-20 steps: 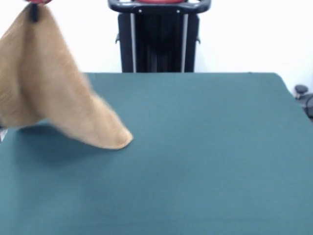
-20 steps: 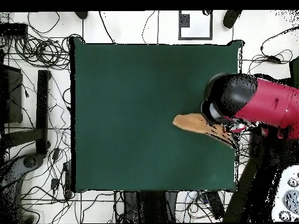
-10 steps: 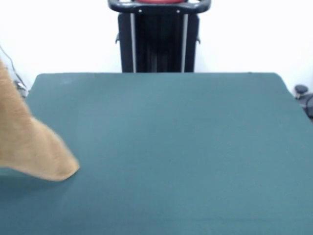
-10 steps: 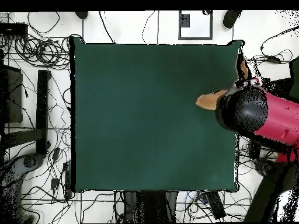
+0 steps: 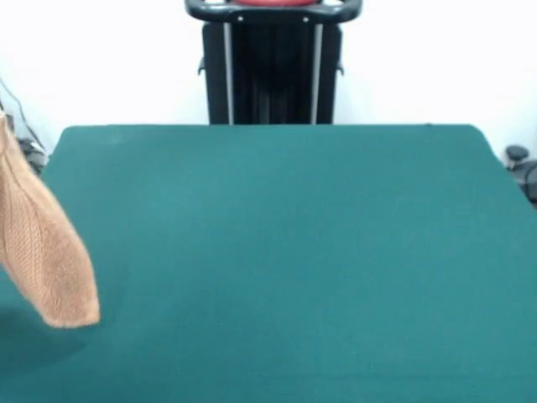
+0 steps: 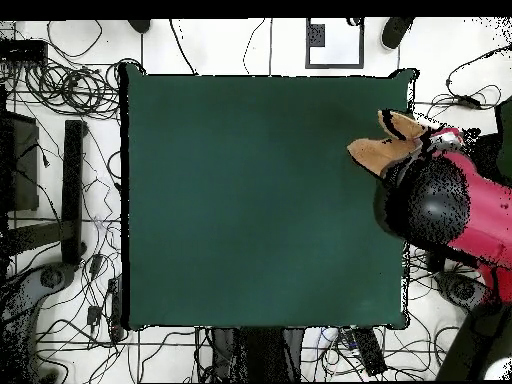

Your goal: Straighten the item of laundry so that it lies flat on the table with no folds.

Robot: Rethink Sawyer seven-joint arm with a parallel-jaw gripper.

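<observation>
Towel, small light orange-tan terry cloth [image 5: 42, 252], hangs bunched at left edge of front view, lower tip low over or just touching large dark green felt-covered table [image 5: 285, 252]; contact not clear. Overhead: same cloth [image 6: 385, 150] at table's right edge, partly past the rim, beside red and black arm [image 6: 450, 210]. Gripper jaws are clamped on cloth, and hanging drape shows it held from above. Judged soft, light, limp: will swing and fold on itself, no stiffness to push against. Best taken at a corner or hem, then dragged across felt to spread. Not yet flat.
</observation>
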